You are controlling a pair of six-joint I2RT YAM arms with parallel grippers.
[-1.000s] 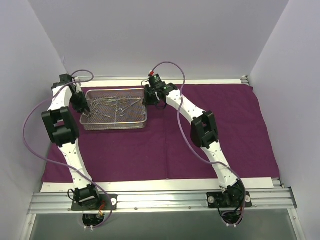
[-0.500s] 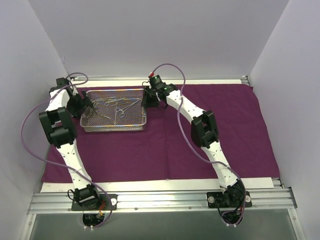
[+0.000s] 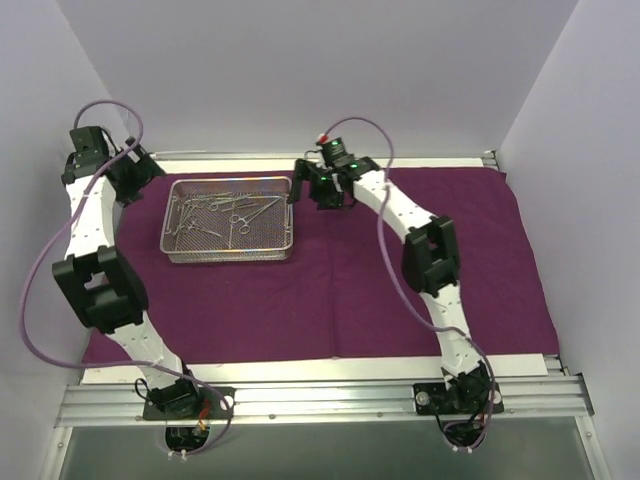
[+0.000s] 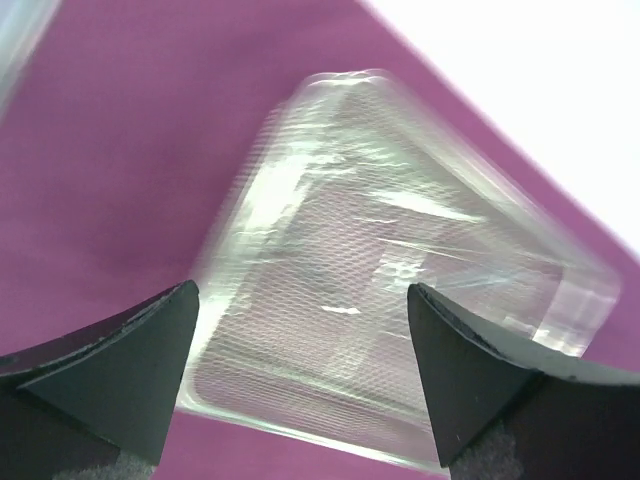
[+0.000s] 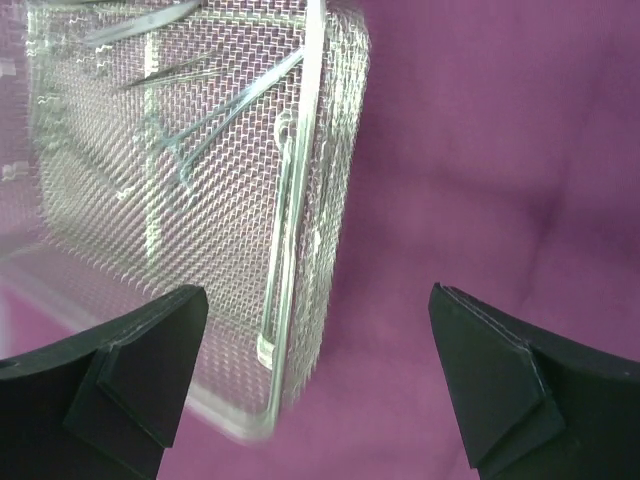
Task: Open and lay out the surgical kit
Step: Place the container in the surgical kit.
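Purple cloth (image 3: 400, 290) lies spread flat over bench (image 3: 300, 372). Mesh tray (image 3: 230, 253) sits on cloth, far left; instruments (image 3: 225, 210) lie inside, crossing each other. Left pincer (image 4: 302, 295) gapes wide, empty, raised by tray's far left corner. Right pincer (image 5: 318, 292) gapes wide, empty, just right of tray's far right corner. Laying-out not yet begun.

Risks:
- Ring handles interlock, so one pick drags neighbours.
- Slim steel flat on mesh slips from tips.
- Nudged tray slides, rucks cloth.

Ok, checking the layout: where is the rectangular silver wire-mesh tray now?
Top view: the tray lies far left on the deep-purple cloth, just left of the right gripper.
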